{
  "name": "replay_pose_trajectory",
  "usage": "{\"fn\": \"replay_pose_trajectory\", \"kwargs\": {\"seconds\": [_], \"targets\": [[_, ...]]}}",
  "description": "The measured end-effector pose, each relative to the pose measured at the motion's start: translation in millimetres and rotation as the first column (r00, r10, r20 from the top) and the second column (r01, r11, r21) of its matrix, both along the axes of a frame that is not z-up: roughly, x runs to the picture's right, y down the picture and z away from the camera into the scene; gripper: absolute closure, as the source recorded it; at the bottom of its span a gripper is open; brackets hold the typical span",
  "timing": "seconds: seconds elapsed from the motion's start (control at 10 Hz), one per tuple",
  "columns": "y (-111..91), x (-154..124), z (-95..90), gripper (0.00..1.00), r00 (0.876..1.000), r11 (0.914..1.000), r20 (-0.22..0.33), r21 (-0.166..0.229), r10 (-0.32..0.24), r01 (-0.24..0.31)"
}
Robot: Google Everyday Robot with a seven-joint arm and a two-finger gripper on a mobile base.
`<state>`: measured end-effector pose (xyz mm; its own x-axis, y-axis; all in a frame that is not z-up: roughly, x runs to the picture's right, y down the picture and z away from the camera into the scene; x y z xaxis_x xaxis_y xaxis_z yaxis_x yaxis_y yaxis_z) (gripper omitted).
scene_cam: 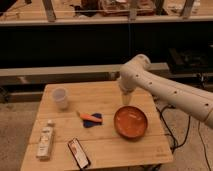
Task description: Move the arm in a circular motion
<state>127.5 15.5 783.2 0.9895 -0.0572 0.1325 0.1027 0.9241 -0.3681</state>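
Note:
The arm (170,92) is thick and white with small dark dots. It reaches in from the right edge over the wooden table (105,92). Its bulbous joint (137,66) is above the table's back right part. From the joint a tapering beige tip points down, ending in the gripper (126,100), which hangs high above the table, in the picture near the far rim of the orange bowl (131,122). The gripper holds nothing that I can see.
On the table are a clear plastic cup (60,97) at back left, an orange and blue item (91,118) in the middle, a white bottle (45,142) lying at front left, and a flat pale item with dark edges at the front. Dark shelving stands behind.

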Motion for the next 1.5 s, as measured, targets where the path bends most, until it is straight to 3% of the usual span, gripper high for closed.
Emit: {"fn": "replay_pose_trajectory", "kwargs": {"seconds": [0.2,0.4,0.6,0.9,1.2,1.5], "targets": [[12,24,-9.5,0.2,0.998,0.9979,-0.024,-0.035,0.055,-0.055],[41,33,-38.7,0.2,0.995,0.9943,-0.052,-0.064,0.083,-0.086],[82,26,-75.4,0.2,0.991,0.9884,-0.076,-0.098,0.109,-0.117],[132,12,-116.3,0.2,0.985,0.9774,-0.079,-0.136,0.152,-0.162],[163,-32,-147.3,0.2,0.992,0.9856,0.0,-0.117,0.123,-0.122],[154,-80,-149.5,0.2,0.993,0.9953,0.096,-0.074,0.069,-0.062]]}}
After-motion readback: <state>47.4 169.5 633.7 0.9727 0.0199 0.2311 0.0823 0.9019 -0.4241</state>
